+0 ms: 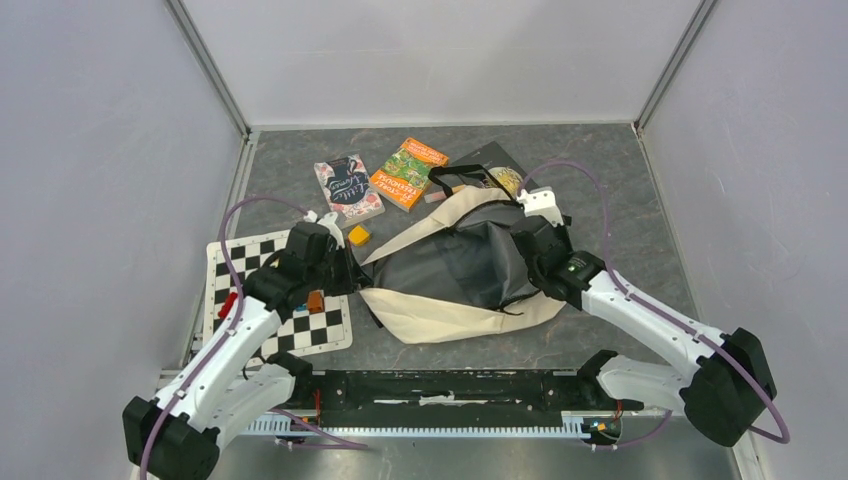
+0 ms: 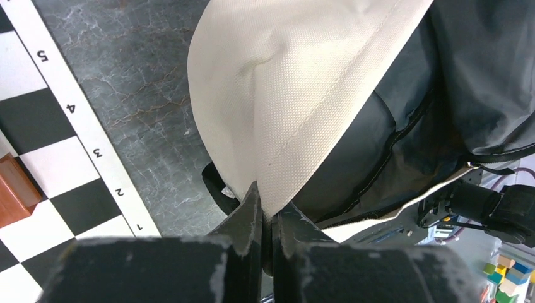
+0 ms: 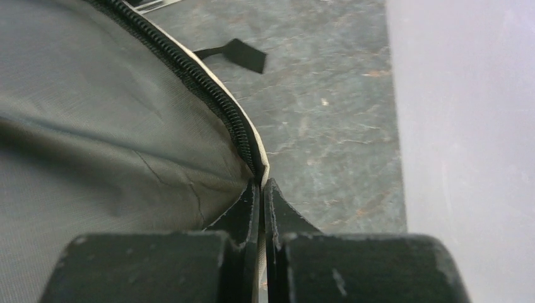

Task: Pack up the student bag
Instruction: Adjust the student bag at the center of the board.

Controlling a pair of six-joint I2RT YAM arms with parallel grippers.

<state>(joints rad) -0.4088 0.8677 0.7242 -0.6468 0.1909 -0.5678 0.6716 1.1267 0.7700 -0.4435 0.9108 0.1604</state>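
Black-and-white checkered mat (image 1: 325, 335) lies at the table's left, carrying a small brown block (image 2: 16, 189). Left gripper (image 2: 266, 211): fingers closed, pinching the cream left edge of the student bag (image 1: 440, 318), a large cream fabric backpack. It lies mid-table, mouth open, grey lining exposed. Right gripper (image 3: 260, 189): fingers clamped on the bag's black-zippered right rim.
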